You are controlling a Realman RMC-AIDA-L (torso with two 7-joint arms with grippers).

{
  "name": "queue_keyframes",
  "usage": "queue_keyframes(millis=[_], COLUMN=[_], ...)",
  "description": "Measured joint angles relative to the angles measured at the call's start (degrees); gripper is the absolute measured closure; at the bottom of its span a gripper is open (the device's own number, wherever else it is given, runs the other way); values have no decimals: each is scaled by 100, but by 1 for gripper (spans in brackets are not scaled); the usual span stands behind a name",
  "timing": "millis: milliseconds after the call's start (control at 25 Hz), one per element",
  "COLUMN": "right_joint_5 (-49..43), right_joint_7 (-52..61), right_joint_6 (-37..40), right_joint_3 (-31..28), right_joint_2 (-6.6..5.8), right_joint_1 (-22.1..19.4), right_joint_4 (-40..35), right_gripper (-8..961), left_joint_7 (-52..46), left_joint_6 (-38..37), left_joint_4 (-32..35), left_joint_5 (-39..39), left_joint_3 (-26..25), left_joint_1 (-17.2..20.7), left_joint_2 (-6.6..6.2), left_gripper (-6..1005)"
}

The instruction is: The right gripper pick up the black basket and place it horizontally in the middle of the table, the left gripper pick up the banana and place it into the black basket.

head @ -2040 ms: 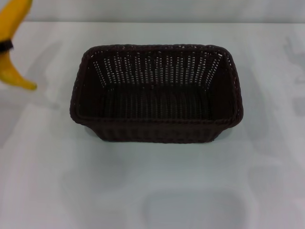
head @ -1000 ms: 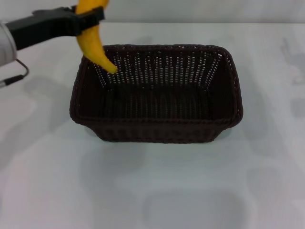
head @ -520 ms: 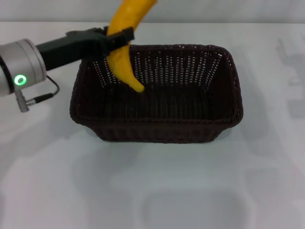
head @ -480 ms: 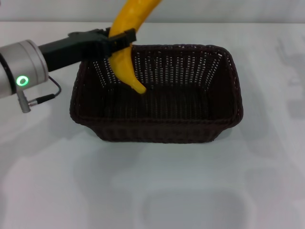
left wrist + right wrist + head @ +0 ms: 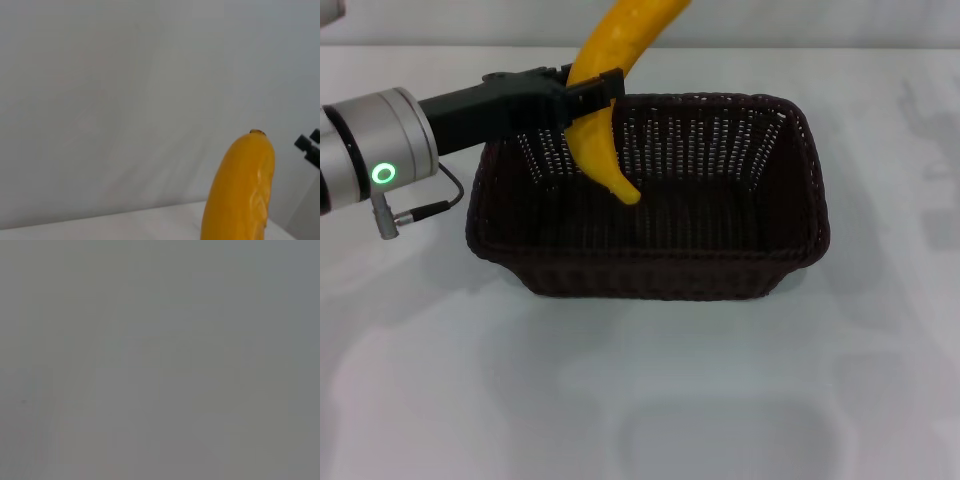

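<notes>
The black basket stands lengthwise across the middle of the white table. My left gripper reaches in from the left above the basket's far left corner and is shut on the banana. The banana hangs nearly upright, its lower tip inside the basket's left part above the floor. Its upper end also shows in the left wrist view. The right gripper is out of the head view.
The left arm's silver wrist with a green light and a grey cable hang over the table left of the basket. The right wrist view shows only plain grey.
My left gripper has carried the banana from the far left edge rightward over the basket's rim, and its tip has moved farther right over the basket. The basket has not moved.
</notes>
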State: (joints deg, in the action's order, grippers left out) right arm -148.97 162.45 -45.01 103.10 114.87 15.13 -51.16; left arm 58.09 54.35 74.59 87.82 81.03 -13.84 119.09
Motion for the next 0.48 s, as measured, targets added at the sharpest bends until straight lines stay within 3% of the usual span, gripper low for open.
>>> queue_keyframes(millis=[400, 480], right_joint_5=[0, 0], right_joint_7=[7, 8], right_joint_6=[0, 0], right_joint_3=[2, 6], right_joint_2=[0, 0], right_joint_1=[1, -3], right_joint_4=[0, 0], right_gripper=[261, 261], left_joint_7=[251, 262], left_joint_6=[79, 79], left_joint_4=[-181, -185], left_joint_5=[466, 470], left_joint_3=[-98, -99], left_joint_1=[16, 18], left_joint_2=[3, 3], left_gripper=[350, 261])
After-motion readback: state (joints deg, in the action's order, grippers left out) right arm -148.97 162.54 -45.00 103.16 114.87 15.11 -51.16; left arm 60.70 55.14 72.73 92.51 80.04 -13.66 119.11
